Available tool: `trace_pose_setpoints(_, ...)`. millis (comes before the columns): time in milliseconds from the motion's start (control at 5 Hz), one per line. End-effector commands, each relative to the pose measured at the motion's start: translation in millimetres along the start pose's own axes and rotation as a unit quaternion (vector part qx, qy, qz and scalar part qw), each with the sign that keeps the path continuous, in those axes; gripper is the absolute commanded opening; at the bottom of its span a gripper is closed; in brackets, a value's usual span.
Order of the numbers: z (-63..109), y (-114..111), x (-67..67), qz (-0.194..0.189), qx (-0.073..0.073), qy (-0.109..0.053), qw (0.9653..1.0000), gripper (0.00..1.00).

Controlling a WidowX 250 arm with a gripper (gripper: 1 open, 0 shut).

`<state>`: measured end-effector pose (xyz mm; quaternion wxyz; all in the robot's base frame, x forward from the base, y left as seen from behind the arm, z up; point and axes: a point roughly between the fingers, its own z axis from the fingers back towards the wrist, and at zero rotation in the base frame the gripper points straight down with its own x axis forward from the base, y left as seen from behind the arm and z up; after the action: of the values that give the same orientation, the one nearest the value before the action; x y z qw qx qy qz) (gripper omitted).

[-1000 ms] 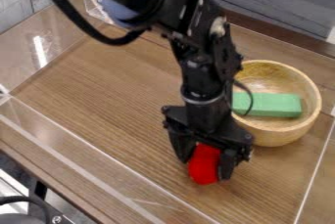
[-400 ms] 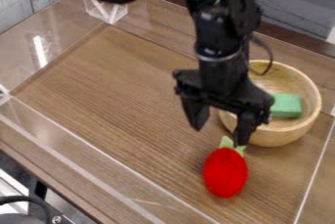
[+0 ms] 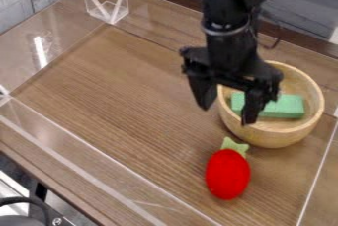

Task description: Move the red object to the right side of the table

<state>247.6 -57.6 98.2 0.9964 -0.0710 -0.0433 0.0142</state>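
The red object, a strawberry-shaped toy with a green stem, lies on the brown wood-grain table near the front right. My gripper hangs above and behind it, clear of it, with its black fingers spread open and empty. It is in front of the wooden bowl's left rim.
A round light wooden bowl with a green rectangular block in it stands at the right. Low clear acrylic walls edge the table; the right wall is close to the toy and bowl.
My gripper let go of the red toy, which now lies on the table, and rose up and back toward the bowl.
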Motion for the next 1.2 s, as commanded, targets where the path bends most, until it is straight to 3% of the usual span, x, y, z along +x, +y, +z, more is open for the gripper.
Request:
trace_pose_setpoints(0, 6.3, 6.6, 17.5, 0.002, 0.001, -0.019, 0.9998, 1.00)
trace_pose_setpoints(1000, 2.1, 13.7, 24.7, 0.003, -0.003, -0.012, 0.9999, 1.00)
